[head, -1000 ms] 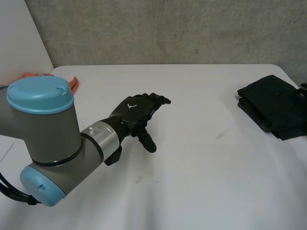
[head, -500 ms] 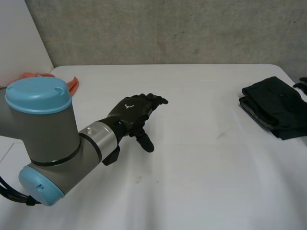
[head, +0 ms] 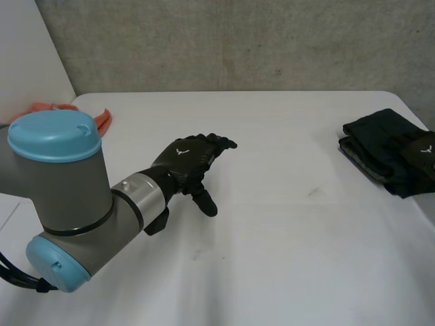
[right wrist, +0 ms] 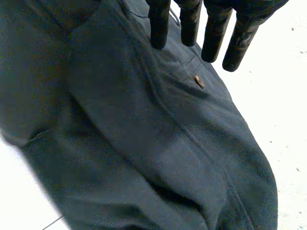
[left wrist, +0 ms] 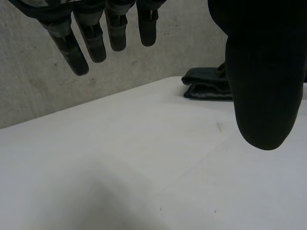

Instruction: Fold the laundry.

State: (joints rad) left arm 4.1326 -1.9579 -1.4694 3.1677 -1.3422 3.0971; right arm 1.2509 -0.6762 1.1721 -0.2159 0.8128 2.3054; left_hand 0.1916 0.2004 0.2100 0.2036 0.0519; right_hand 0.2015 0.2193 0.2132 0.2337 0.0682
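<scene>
The folded dark trousers (head: 376, 144) lie at the table's (head: 285, 244) right edge beneath your right hand (head: 423, 153), fingers straight and slightly spread, so lower it flat onto the stack's middle before sliding, and hold the left hand (head: 189, 157), loosely spread and empty, clear at mid-table.
</scene>
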